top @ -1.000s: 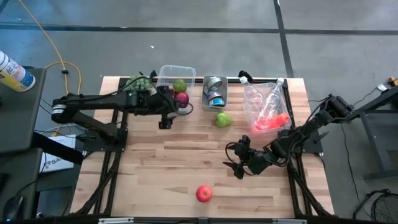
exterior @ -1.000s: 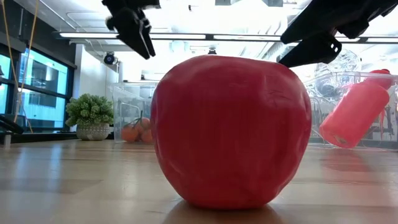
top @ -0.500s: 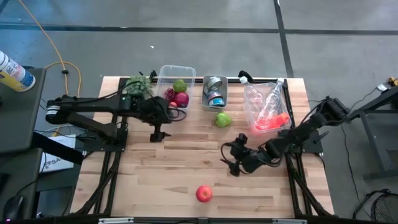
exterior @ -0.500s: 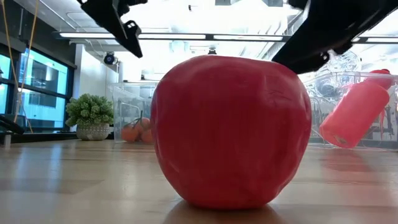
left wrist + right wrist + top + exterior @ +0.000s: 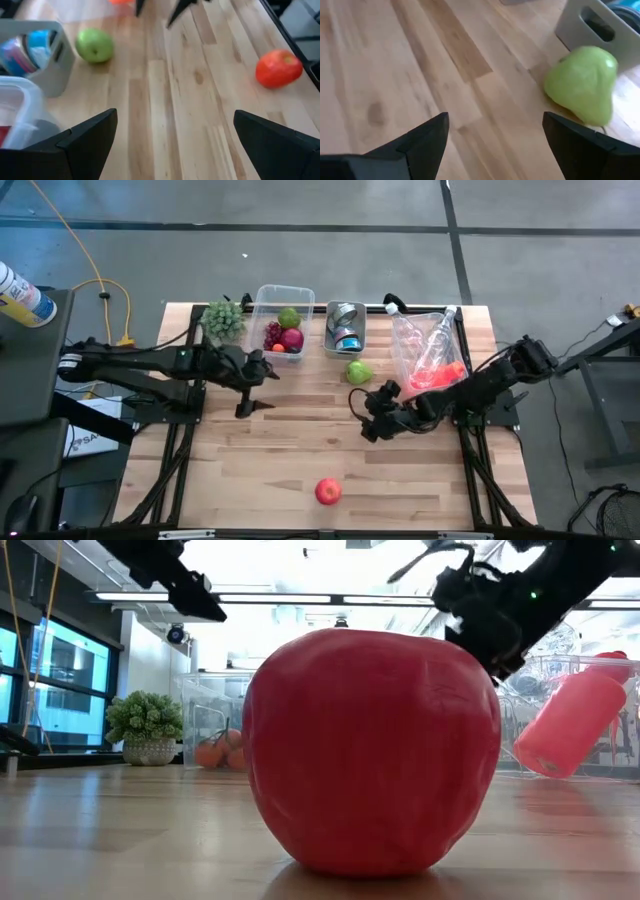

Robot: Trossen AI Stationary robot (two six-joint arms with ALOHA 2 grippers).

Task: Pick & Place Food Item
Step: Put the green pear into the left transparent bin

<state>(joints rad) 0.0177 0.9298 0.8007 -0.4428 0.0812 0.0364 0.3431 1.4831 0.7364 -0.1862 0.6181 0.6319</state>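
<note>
The right gripper (image 5: 366, 412), fingers spread and empty, hung near the green pear-shaped fruit (image 5: 358, 371); the left gripper (image 5: 250, 395) (also spread) waited beside the clear plastic bin (image 5: 283, 293).

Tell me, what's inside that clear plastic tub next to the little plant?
The clear tub holds a green fruit, a red one and dark red grapes. The low view shows orange fruit through its wall. Anything beneath these is hidden.

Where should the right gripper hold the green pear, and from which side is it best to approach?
Probably from above, across the widest part of the green pear, with the right gripper and its open fingers. The grey bin stands close behind the pear, so the wooden table side in front leaves more room.
</note>
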